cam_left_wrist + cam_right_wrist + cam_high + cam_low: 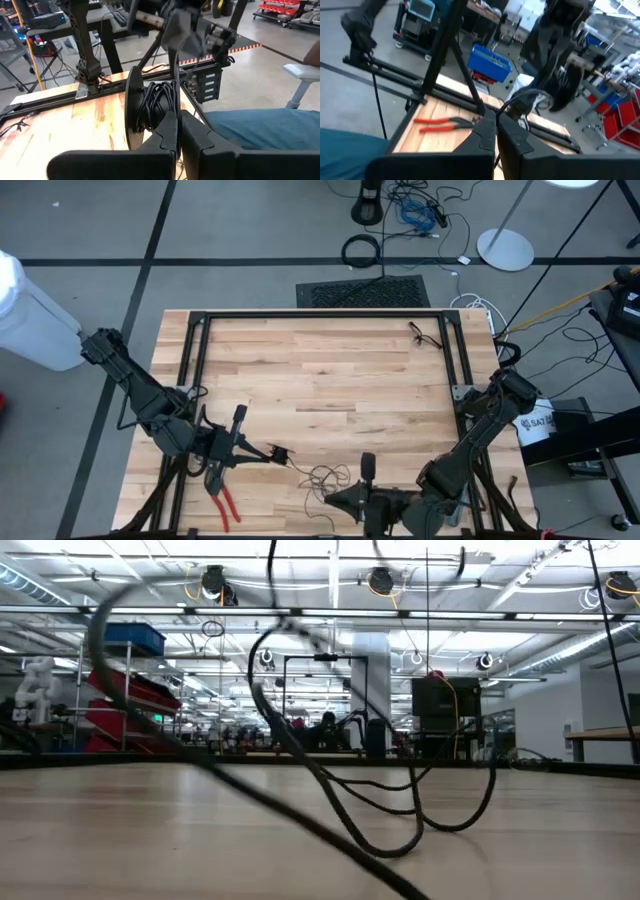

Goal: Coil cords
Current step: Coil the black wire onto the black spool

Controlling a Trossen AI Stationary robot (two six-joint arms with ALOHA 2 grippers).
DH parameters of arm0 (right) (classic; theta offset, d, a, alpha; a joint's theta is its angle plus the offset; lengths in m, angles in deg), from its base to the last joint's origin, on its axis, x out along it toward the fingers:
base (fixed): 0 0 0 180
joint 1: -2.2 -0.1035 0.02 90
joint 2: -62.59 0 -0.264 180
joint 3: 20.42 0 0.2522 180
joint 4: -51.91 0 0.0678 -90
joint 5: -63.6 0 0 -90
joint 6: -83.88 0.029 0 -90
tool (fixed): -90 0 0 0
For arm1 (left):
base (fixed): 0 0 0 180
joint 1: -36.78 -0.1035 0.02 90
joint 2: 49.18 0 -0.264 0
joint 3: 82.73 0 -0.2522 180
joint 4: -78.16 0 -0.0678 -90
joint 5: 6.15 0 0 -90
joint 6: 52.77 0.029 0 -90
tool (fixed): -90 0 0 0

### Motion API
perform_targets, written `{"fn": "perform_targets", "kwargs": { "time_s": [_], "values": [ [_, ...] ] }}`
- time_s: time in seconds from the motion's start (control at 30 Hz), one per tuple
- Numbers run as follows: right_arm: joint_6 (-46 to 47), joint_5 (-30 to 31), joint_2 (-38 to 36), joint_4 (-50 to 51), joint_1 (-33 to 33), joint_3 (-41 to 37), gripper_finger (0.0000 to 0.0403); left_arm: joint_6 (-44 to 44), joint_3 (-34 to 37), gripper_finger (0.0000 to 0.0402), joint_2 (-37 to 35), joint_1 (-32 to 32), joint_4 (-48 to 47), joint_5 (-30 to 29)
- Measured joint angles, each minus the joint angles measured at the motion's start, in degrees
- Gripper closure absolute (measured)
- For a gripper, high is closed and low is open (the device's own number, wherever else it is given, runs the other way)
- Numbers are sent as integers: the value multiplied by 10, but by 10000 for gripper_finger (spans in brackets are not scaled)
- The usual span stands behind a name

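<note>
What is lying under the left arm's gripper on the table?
Red-handled pliers lie on the wooden table just below the left gripper, which is shut on the rim of the thin black cord's spool. The arm covers the pliers' head.

Bright, even overhead light from ceiling strips (130, 608) leaves faint shadows, while the near cord (330, 790) looks blurred, perhaps out of focus.

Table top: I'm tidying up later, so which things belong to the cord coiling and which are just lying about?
Job in hand:
- thin black cord, at the near edge
- left gripper, jaws shut on the black spool the cord is wound on
- right gripper, jaws shut on the cord

Lying about:
- red-handled pliers
- small black wire piece, far corner
</note>
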Motion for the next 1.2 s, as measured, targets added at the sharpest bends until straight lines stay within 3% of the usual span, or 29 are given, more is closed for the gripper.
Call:
{"fn": "perform_targets", "kwargs": {
  "time_s": [0.23, 0.4, 0.67, 0.83, 1.2],
  "values": [
    [-20, 2, 0, 3, -18, 20, 403, 0, 0, 393, 0, 0, 0, 1],
    [-98, 46, 0, -11, -17, 27, 403, -5, 0, 393, 3, 0, 0, 6],
    [-213, 38, 0, -14, 32, 65, 403, -11, 0, 393, 14, -9, -1, 69],
    [-226, -18, 1, -18, 72, 68, 403, -11, 0, 393, 20, -17, 8, 94],
    [-298, -3, -2, -40, 97, 90, 403, -14, 0, 393, 24, -19, 3, 126]
  ]
}}
